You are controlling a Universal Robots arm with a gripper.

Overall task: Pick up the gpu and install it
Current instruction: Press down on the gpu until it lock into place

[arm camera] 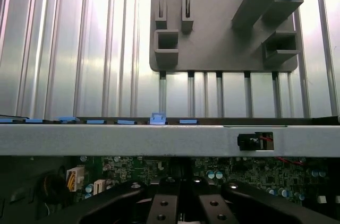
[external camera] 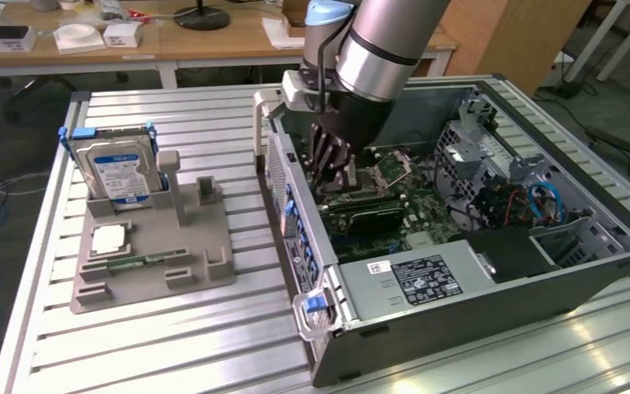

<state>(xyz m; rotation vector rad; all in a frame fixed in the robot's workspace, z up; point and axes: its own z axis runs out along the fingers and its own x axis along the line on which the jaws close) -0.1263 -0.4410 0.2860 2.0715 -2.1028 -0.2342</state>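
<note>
Exterior view: arm is reaching down into the open PC case [external camera: 479, 271], claw [external camera: 331, 168] low over the motherboard [external camera: 403, 209]. Claw is pressed together. A dark flat card, likely the gpu [external camera: 364, 215], sits across the board right under the claw; can't tell whether the claw is pinching it or just above it. Gray fixture [external camera: 151, 254] on the table [external camera: 184, 345] holds the hard drive [external camera: 118, 172], well apart from the case.

Wrist view: claw [arm camera: 186, 210] over the board, case wall [arm camera: 159, 139] just beside it.

Seating judgement: keep the card square to its slot, bracket toward the case's rear wall, push straight down, no side load.
</note>
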